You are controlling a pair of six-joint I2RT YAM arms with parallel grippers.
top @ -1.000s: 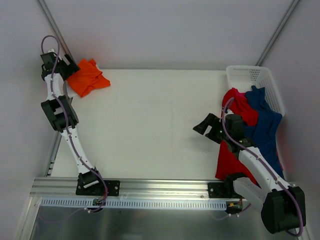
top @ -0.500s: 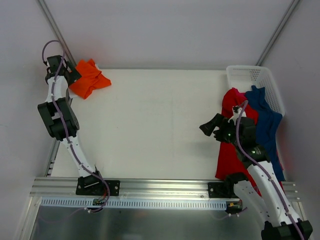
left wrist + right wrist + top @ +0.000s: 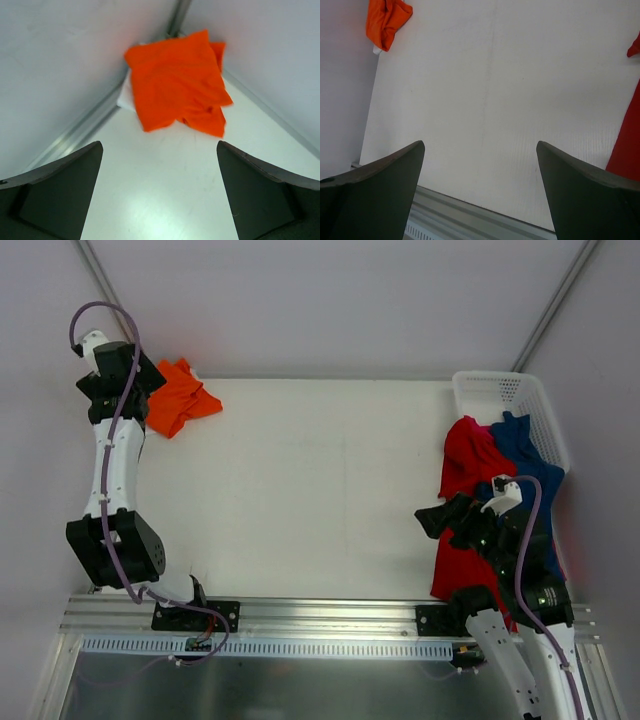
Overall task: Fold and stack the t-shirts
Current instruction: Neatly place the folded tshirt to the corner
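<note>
Overhead, across from the basket, we count one orange t-shirt; one red t-shirt and one dark blue t-shirt stretch lengthwise from the basket toward the near counter edge. Left wrist: left pincer wide, empty; one white t-shirt under orange. Right wrist: right pincer likewise.

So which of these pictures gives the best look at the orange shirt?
The left wrist view: the orange shirt fills the middle, folded, lying over a white cloth. The top view shows it small in the far left corner; the right wrist view shows only a far-off patch.
</note>
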